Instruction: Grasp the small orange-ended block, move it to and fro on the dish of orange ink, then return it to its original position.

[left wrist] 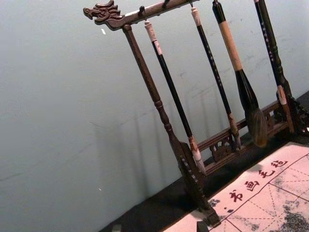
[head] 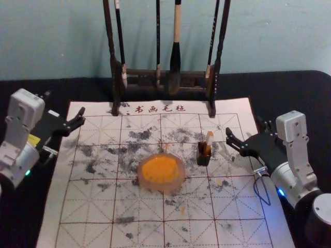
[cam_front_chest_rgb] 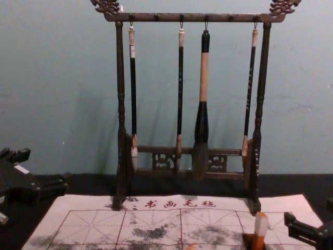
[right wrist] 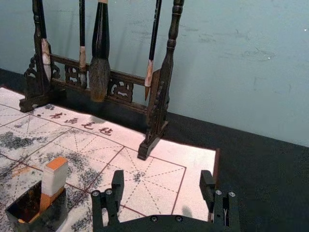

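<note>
Item: dish (head: 180,181), on the mat (head: 92,206), my landmark for this list. Orange ink (head: 161,169) lies in it.

Item: block (right wrist: 54,179), one. It stands in the pot (head: 203,159), to the right of the dish and a little beyond it, apart from it; upper end orange, pale below that, orange again lower down, slightly tilted.

Item: right pincer (right wrist: 162,174), mine to work with, I judge. Spread wide, holding nothing, it lies right of the dish and beyond it, past the pot and near the block without touching.

Item: left pincer (cam_front_chest_rgb: 47,164), parked left of the dish and beyond it, its fingers apart and nothing between them.

Item: rack (head: 139,74) with brushes, well beyond the dish; no part in this job.

Condition: I cannot tell from the block's orange end alone whether it has been through the ink. With the block in its pot and my right pincer wide, I read the task as unstarted, though a finished return might look the same. If unstarted, I have left: grasp the block, stroke it to and fro on the dish, put it back in the pot
</note>
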Robot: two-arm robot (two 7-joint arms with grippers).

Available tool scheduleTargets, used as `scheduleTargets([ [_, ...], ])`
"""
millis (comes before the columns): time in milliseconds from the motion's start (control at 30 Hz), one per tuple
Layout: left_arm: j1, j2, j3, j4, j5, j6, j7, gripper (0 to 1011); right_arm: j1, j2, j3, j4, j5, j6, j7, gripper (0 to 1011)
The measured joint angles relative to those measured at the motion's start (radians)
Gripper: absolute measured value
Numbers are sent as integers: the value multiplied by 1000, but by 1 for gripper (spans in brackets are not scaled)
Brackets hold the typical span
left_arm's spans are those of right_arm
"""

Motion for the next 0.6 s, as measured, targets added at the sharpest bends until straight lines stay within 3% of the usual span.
scheduleTargets([
  [600,0,0,0,0,0,0,0,1001,-2,2,0,-7,5,-1,2,1002],
])
